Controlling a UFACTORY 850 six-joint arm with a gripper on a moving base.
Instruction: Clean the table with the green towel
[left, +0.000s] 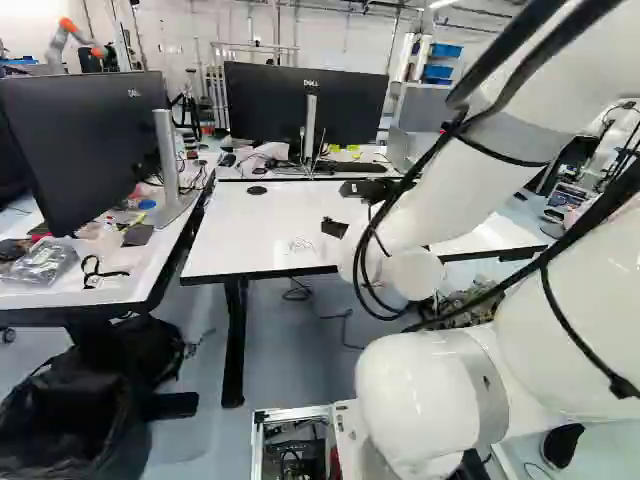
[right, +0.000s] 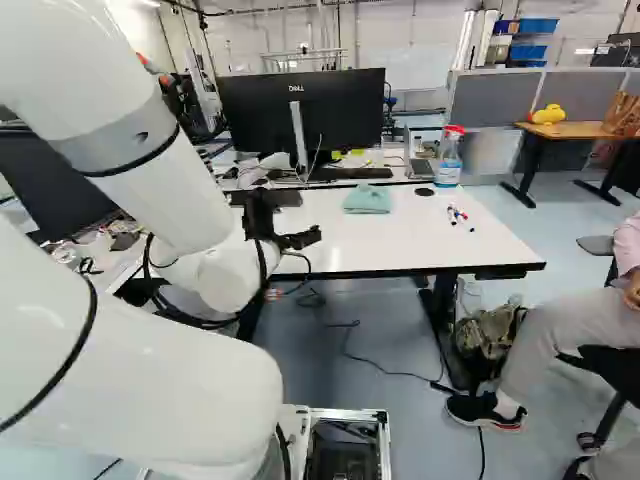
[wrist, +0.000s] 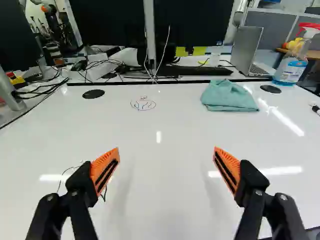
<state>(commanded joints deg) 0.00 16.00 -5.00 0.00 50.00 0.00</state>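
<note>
Because the folded green towel (wrist: 229, 96) looks soft, light and hard to damage, it should squash readily if pinched across its raised middle. It lies toward the far edge of the white counter (wrist: 155, 130), near the spray bottle (wrist: 292, 62), while the tool (wrist: 166, 172) stands wide apart, holding nothing.

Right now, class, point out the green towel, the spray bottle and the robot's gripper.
Towel (wrist: 229, 97): wrist view, its middle.
Spray bottle (wrist: 292, 71): wrist view, label.
Gripper (wrist: 166, 148): wrist view, midway between fingertips.
</note>
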